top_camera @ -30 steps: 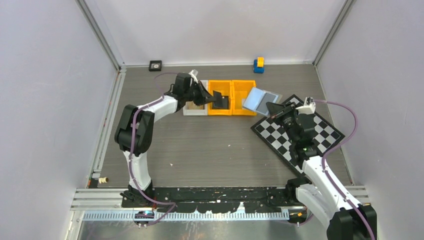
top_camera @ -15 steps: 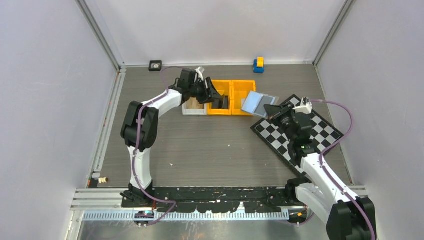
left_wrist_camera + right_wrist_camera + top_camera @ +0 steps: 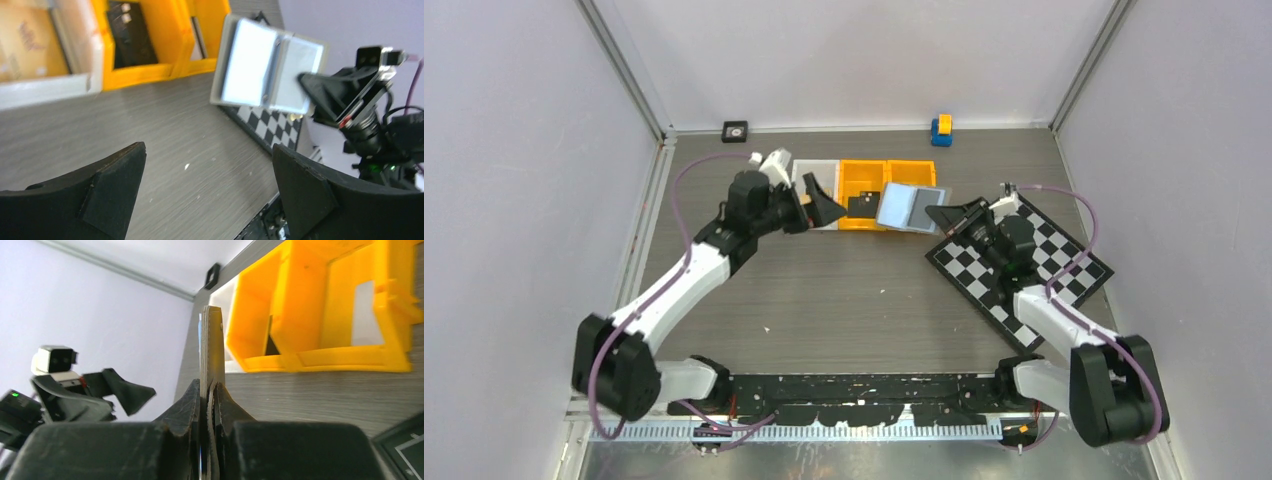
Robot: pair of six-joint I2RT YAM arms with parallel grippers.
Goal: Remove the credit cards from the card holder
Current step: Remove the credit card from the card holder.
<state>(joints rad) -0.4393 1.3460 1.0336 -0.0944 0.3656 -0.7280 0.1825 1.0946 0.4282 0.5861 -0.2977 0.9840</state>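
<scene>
The card holder (image 3: 911, 207) is a grey bi-fold wallet with pale blue-grey inner pockets, held open in the air in front of the orange bins. My right gripper (image 3: 946, 214) is shut on its right edge, and in the right wrist view the card holder (image 3: 211, 340) stands edge-on between the jaws. A black credit card (image 3: 861, 205) lies in the left orange bin (image 3: 864, 172). The left wrist view shows that black card (image 3: 131, 34), a tan card (image 3: 30, 45) in the white bin and a grey card (image 3: 198, 37) in the right orange bin. My left gripper (image 3: 824, 204) hangs open and empty over the front of the white bin.
The white bin (image 3: 812, 172) and two orange bins stand in a row at the back. A checkerboard mat (image 3: 1064, 262) lies under the right arm. A blue and yellow block (image 3: 941, 130) and a small black square (image 3: 735, 130) sit by the back wall.
My left gripper opened, left the black card in the left orange bin and drew back to the left. The right gripper carried the card holder a little to the left.
</scene>
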